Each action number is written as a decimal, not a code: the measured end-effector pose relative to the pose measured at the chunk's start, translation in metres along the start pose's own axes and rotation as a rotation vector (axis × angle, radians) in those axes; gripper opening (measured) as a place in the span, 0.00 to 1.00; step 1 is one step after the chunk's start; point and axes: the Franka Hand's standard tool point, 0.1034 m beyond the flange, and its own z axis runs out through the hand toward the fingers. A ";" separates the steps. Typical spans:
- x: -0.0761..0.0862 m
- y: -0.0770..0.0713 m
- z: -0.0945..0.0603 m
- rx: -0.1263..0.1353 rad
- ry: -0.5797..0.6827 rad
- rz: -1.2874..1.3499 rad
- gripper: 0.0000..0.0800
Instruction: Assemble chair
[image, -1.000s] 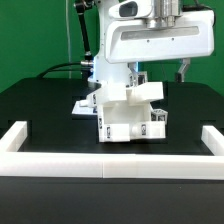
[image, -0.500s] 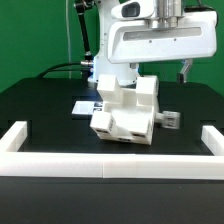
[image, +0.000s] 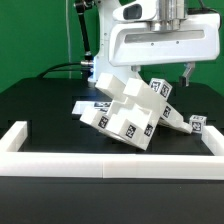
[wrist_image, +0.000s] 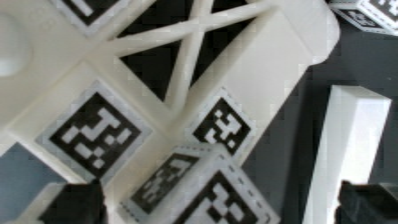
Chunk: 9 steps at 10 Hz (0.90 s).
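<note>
The chair (image: 128, 116), a chunky white structure of joined slabs and legs with black-and-white tags, lies tipped over toward the exterior view's right on the black table. One tagged leg end (image: 196, 125) sticks out to that side. My gripper (image: 162, 76) hangs just above it, open, with one dark finger (image: 187, 72) showing clear of the chair. In the wrist view the chair's tagged faces and crossed bars (wrist_image: 151, 95) fill the picture. The gripper (wrist_image: 217, 208) stands wide there, its dark fingertips on either side of the tagged surface, not closed on it.
The white border rail (image: 110, 166) runs along the table's front, with raised ends at both sides. The marker board (image: 82, 104) peeks out behind the chair on the exterior view's left. A white bar (wrist_image: 356, 140) shows beside the chair in the wrist view.
The chair was already lying over a second ago and has tipped toward the exterior view's right, now resting at a steep tilt. The gripper has stayed open above it.
</note>
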 end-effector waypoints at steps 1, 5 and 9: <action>-0.006 -0.001 -0.001 0.001 -0.004 0.005 0.81; -0.022 0.007 -0.016 0.009 0.000 0.020 0.81; -0.016 0.038 -0.034 0.019 0.005 -0.013 0.81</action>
